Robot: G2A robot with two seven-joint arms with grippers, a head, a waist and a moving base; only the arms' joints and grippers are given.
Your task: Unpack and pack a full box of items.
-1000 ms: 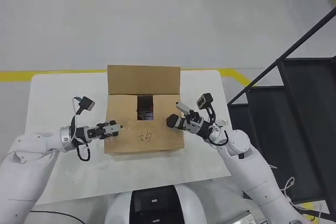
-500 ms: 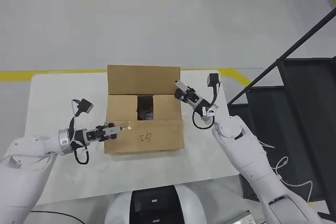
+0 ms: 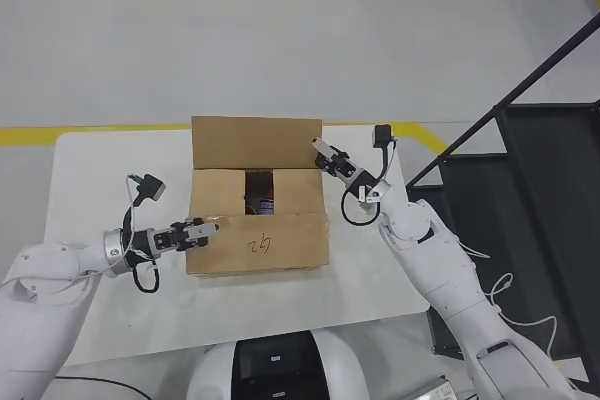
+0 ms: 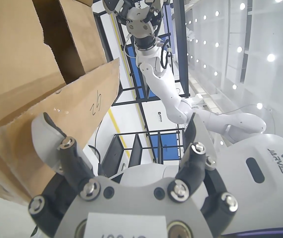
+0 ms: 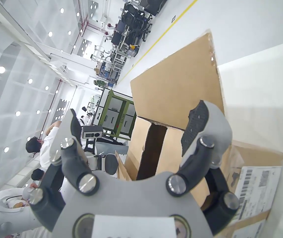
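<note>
Right gripper (image 3: 322, 155) shifted to box (image 3: 270, 250) far corner, fingers wide; left gripper (image 3: 211, 227) wide too; white table (image 3: 100, 180), yellow floor line (image 3: 80, 133).

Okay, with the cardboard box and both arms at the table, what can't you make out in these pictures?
Inside the box: top view, the flaps leave one narrow dark gap; items unidentifiable.
Contact of the left end effector: left wrist view, a finger overlaps the near flap; touching or apart, unclear.
The label on the box side: right wrist view, cut off by the picture edge, blurred.
</note>
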